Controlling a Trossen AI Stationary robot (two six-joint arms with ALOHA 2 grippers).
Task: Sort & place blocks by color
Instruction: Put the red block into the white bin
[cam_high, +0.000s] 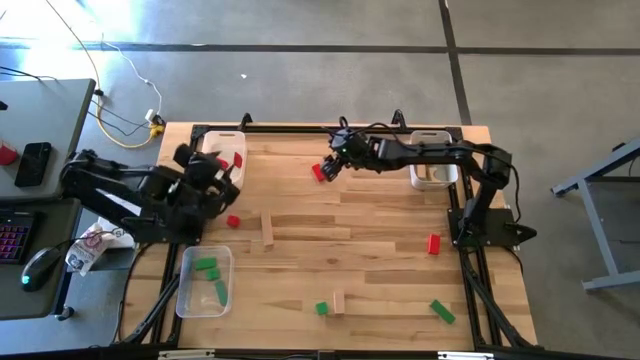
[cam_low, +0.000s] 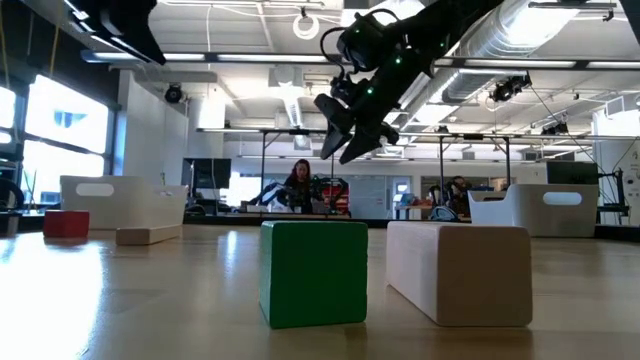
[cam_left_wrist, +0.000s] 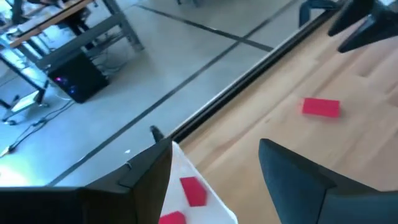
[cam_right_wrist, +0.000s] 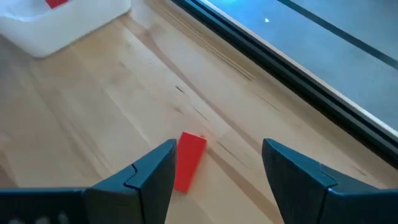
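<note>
A red block lies flat on the table at the far middle. My right gripper hangs open above it; in the right wrist view the red block shows below, between the spread fingers of my right gripper. In the low view my right gripper is well off the table. My left gripper is open over the white tray at the far left, which holds red blocks. Other red, green and wood blocks lie scattered on the table.
A clear tray at the near left holds green blocks. A white tray sits at the far right. Loose on the table: red blocks, wood blocks, green blocks.
</note>
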